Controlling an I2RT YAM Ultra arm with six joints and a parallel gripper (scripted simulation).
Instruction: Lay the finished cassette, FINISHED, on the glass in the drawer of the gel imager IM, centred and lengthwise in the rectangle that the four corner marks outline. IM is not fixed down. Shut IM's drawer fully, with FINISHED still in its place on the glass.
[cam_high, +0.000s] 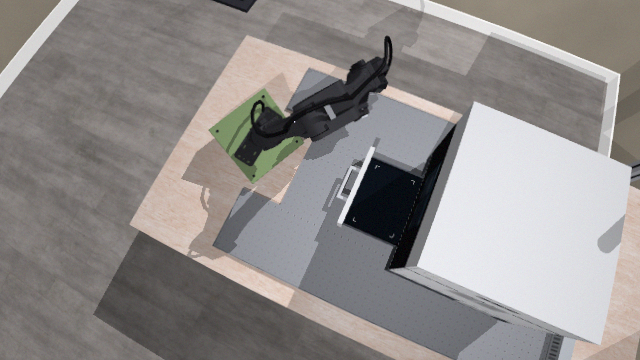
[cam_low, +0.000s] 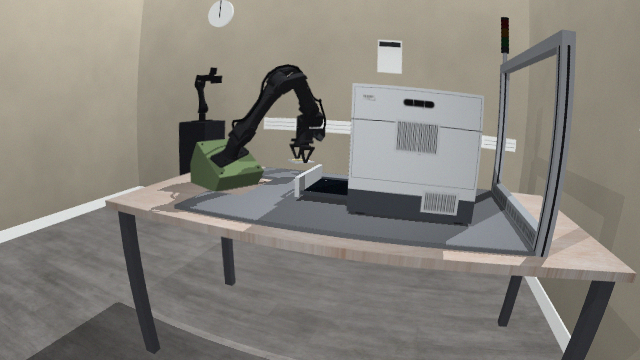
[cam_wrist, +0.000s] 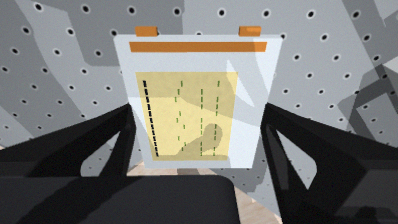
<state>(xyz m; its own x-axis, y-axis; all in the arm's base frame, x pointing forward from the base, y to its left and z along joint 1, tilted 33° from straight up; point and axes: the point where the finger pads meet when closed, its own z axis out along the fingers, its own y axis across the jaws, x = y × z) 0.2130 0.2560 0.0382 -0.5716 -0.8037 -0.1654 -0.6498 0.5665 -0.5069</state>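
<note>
My gripper (cam_wrist: 198, 110) is shut on the cassette FINISHED (cam_wrist: 196, 97), a clear plate with a yellow gel, green dashes and an orange strip at its far end. It hangs flat in the fingers above the perforated grey mat. In the exterior view the gripper (cam_low: 302, 152) holds the cassette (cam_low: 299, 160) just above and behind the drawer front. The gel imager IM (cam_high: 510, 215) is a white box at the right. Its drawer (cam_high: 382, 199) stands open, showing dark glass with white corner marks and a white front panel with a handle (cam_high: 347, 182).
The arm's green base (cam_high: 255, 134) sits at the table's left. A grey frame (cam_low: 530, 150) stands on the table's right edge beyond the imager. A black stand with a second small robot arm is behind the base.
</note>
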